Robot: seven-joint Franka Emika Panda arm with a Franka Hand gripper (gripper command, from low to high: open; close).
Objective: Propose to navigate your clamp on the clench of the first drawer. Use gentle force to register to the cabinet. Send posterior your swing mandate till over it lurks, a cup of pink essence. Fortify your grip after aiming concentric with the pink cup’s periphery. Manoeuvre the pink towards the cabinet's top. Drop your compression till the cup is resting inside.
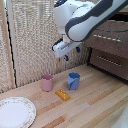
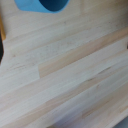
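A white patterned plate (image 1: 15,111) sits at lower left of the pale wooden table (image 1: 95,107); then a small orange block (image 1: 62,94), the dusty-pink plastic cup (image 1: 47,82) left of centre, a blue handled cup (image 1: 73,80), the blue-tipped clamp (image 1: 71,53) above, spread unclear, and the dark brown cabinet (image 1: 112,47) at right

Home-like room: wooden cabinet (image 1: 107,42), plate (image 1: 15,112), cups.

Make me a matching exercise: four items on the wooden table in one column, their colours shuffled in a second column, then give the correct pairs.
Things:
1. plain cup
2. cup with handle
3. small block
4. plate

Colours:
A. blue
B. white with a patterned rim
C. pink
D. orange-yellow

Pairs: 1-C, 2-A, 3-D, 4-B
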